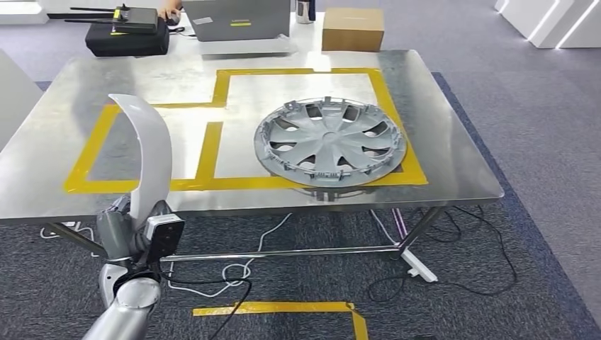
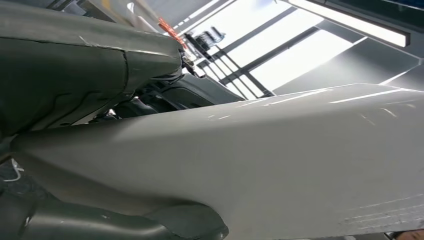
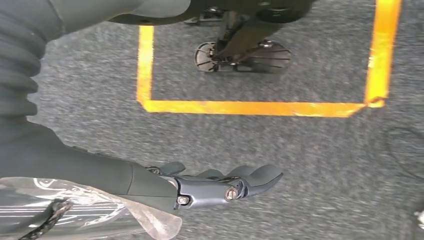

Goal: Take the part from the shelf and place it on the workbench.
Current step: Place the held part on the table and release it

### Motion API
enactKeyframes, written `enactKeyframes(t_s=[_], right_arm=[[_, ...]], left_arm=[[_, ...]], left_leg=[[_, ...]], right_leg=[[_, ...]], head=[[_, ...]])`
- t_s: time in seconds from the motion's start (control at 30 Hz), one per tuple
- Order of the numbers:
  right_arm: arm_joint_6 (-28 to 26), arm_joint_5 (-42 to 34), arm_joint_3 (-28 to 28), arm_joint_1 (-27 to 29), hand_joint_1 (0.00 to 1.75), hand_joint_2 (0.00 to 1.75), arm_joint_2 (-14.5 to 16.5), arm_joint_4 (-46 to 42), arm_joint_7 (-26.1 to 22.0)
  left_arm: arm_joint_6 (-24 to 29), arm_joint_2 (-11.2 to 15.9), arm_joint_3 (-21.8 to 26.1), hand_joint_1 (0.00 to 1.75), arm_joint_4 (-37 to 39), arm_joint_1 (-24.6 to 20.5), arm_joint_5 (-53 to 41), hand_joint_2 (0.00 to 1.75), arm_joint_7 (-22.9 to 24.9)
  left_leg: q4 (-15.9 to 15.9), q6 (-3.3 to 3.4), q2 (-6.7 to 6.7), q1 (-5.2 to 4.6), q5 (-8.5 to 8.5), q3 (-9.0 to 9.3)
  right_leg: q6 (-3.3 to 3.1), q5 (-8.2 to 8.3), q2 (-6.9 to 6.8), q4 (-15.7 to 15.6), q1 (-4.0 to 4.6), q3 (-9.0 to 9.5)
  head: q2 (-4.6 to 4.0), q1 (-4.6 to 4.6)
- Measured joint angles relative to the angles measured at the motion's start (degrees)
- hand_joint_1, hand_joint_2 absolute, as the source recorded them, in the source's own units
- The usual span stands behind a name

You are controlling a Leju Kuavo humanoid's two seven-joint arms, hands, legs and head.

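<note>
A long curved white panel part [image 1: 150, 152] stands upright at the near left edge of the steel workbench [image 1: 439, 134]. My left hand [image 1: 124, 230] grips its lower end just below the bench's front edge. The left wrist view shows the panel [image 2: 280, 160] up close, with my thumb [image 2: 70, 65] lying along it. My right hand [image 3: 220, 185] hangs above the carpet with fingers stretched out and nothing in them.
A grey wheel cover [image 1: 330, 140] lies inside yellow tape outlines [image 1: 212, 145] on the bench's right half. A black box [image 1: 127, 35], a laptop [image 1: 237, 21] and a cardboard box [image 1: 352, 28] stand beyond the far edge. Cables [image 1: 234, 269] and yellow floor tape [image 1: 283, 308] lie under the bench.
</note>
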Motion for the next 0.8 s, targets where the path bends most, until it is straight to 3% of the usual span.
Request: enactKeyframes(t_s=[0.03, 0.13, 0.2, 0.23, 0.3, 0.37, 0.4, 0.5, 0.57, 0.67, 0.7, 0.73, 0.8], right_arm=[[0.03, 0.03, 0.01, -0.07, 0.00, 1.75, -0.01, 0.01, 0.01], [0.15, 0.13, 0.00, 0.02, 0.00, 1.75, -0.03, 0.03, 0.03], [0.19, 0.22, -0.02, 0.10, 0.00, 1.75, -0.03, 0.03, 0.06], [0.20, 0.27, -0.02, 0.04, 0.00, 1.75, -0.03, 0.03, 0.08], [0.21, 0.35, -0.01, -0.07, 0.00, 1.75, -0.03, 0.03, 0.11], [0.22, 0.51, -0.01, -0.02, 0.00, 1.75, -0.03, 0.03, 0.20], [0.22, 0.65, -0.02, 0.01, 0.00, 1.75, -0.03, 0.03, 0.27], [0.22, 1.15, -0.01, -0.03, 0.00, 1.75, 0.09, 0.13, 0.44], [0.17, 1.36, -0.01, -0.18, 0.00, 1.75, 0.23, 0.25, 0.54], [0.16, 1.43, 0.00, -0.24, 0.00, 1.75, 0.22, 0.28, 0.59], [0.17, 1.43, 0.00, -0.28, 0.00, 1.75, 0.21, 0.29, 0.60], [0.16, 1.45, 0.01, -0.40, 0.00, 1.75, 0.19, 0.30, 0.60], [0.19, 1.57, 0.03, -0.61, 0.00, 1.75, 0.19, 0.31, 0.67]], left_arm=[[0.02, -0.01, 0.02, 1.75, 0.08, -0.06, 0.01, 1.75, -0.01], [0.12, -0.03, 0.08, 1.75, 0.28, -0.12, 0.02, 1.75, -0.07], [0.16, -0.02, 0.10, 1.75, 0.36, -0.23, -0.01, 1.75, -0.13], [0.18, -0.01, 0.13, 1.75, 0.40, -0.28, -0.02, 1.75, -0.15], [0.19, 0.02, 0.20, 1.75, 0.56, -0.21, -0.01, 1.75, -0.17], [0.24, 0.05, 0.36, 1.75, 0.79, 0.07, 0.00, 1.75, -0.16], [0.27, 0.07, 0.51, 1.75, 0.88, 0.19, 0.00, 1.75, -0.15], [0.44, 0.24, 1.21, 1.75, 0.98, 0.49, 0.07, 1.75, -0.14], [0.52, 0.40, 1.55, 1.75, 0.99, 0.71, 0.16, 1.75, -0.13], [0.64, 0.50, 1.98, 1.75, 0.98, 0.86, 0.30, 1.75, -0.09], [0.67, 0.50, 2.14, 1.75, 0.98, 0.84, 0.30, 1.75, -0.08], [0.68, 0.46, 2.25, 1.75, 0.98, 0.80, 0.22, 1.75, -0.08], [0.74, 0.42, 2.37, 1.75, 1.09, 0.72, -0.30, 1.75, 0.02]], left_leg=[[-0.09, -0.35, 0.05, -0.06, -0.38, 0.18], [0.02, -1.36, 0.09, -0.20, -0.83, 0.62], [2.94, -1.82, 0.07, -0.14, -0.97, -0.45], [6.15, -2.02, 0.06, -0.10, -1.60, -2.23], [13.48, -2.26, 0.05, -0.07, -4.46, -7.00], [16.52, -2.21, 0.04, -0.08, -6.45, -10.21], [15.42, -2.00, 0.04, -0.13, -5.63, -10.56], [5.73, -0.38, 0.03, -0.81, 2.39, -8.63], [1.74, 0.41, -0.10, -1.44, 5.22, -7.77], [0.21, 0.85, -0.35, -1.35, 5.39, -6.38], [-0.07, 1.06, -0.34, -1.12, 5.34, -5.69], [-0.28, 1.23, -0.33, -0.89, 5.30, -5.11], [-0.38, 1.46, -0.29, -0.75, 4.92, -4.72]], right_leg=[[-0.39, 0.39, -0.14, -1.88, 0.14, 0.76], [-1.88, -0.12, -0.13, -2.75, 0.30, 1.73], [-2.48, -0.31, -0.04, -3.07, 0.13, 2.69], [-2.71, -0.54, 0.02, -3.22, 0.08, 3.19], [-3.08, -1.30, 0.16, -3.28, 0.20, 4.02], [-3.23, -2.24, 0.37, -3.28, 0.42, 5.15], [-3.27, -2.74, 0.49, -3.28, 0.57, 5.86], [-3.14, -4.29, 0.71, -3.39, 0.91, 7.69], [-2.71, -4.89, 0.73, -3.53, 0.88, 8.28], [-1.80, -4.90, 0.62, -3.01, 0.87, 8.88], [-1.51, -5.22, 0.59, -1.54, 0.86, 8.21], [-1.26, -5.95, 0.56, 1.01, 0.78, 6.84], [-0.59, -8.47, 0.51, 8.27, 0.31, 2.18]], head=[[0.00, -0.02], [0.02, -0.20], [0.02, -0.47], [0.02, -0.59], [0.02, -0.76], [0.02, -0.74], [0.02, -0.74], [0.02, -0.63], [0.01, -0.53], [0.00, -0.53], [0.00, -0.42], [0.00, -0.27], [0.01, -0.04]])
